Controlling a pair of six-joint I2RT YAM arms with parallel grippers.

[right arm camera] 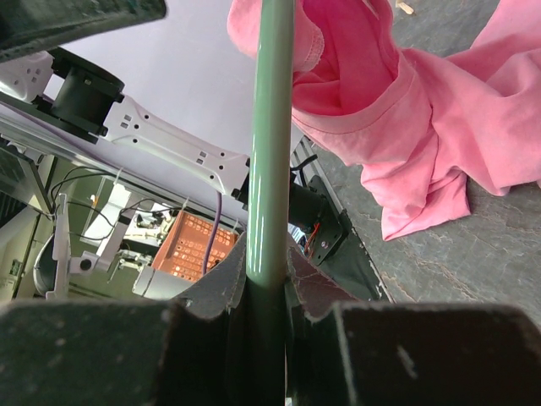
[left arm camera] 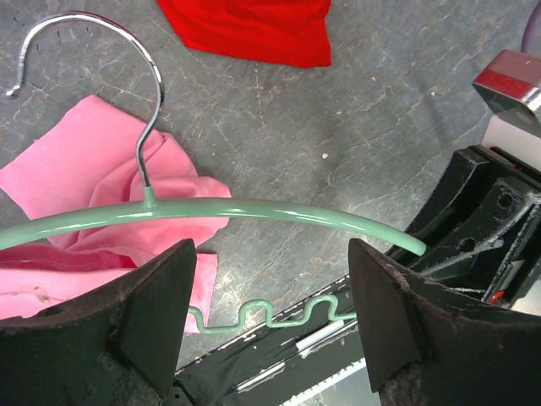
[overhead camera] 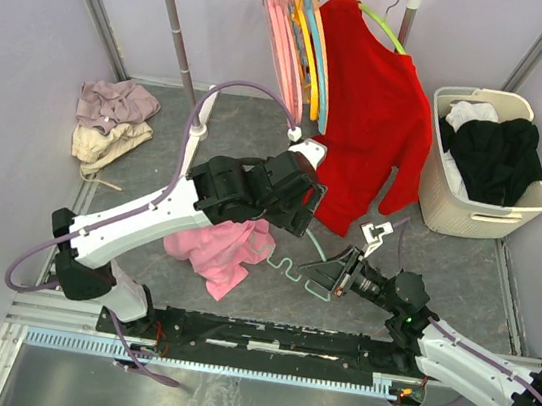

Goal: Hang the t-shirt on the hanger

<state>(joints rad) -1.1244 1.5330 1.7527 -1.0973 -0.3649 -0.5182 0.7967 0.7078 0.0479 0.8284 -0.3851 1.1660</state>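
Observation:
The pink t-shirt (overhead camera: 216,248) lies crumpled on the grey floor, and it shows in the left wrist view (left arm camera: 80,173) and the right wrist view (right arm camera: 423,110). The mint-green hanger (overhead camera: 293,264) is held well above the floor beside the shirt. My right gripper (overhead camera: 332,272) is shut on one end of its bar (right arm camera: 272,169). Its metal hook (left arm camera: 135,59) reaches over the shirt. My left gripper (overhead camera: 293,211) hovers over the hanger, open and empty. The hanger's top bar (left arm camera: 254,209) runs just beyond its fingertips (left arm camera: 165,296), and I cannot tell if they touch.
A red long-sleeved shirt (overhead camera: 374,117) hangs from a lime-green hanger on the rack, next to pink hangers (overhead camera: 283,43). A beige laundry basket (overhead camera: 539,200) with dark and white clothes stands at the right. A pile of beige and pink clothes (overhead camera: 111,120) lies at the left.

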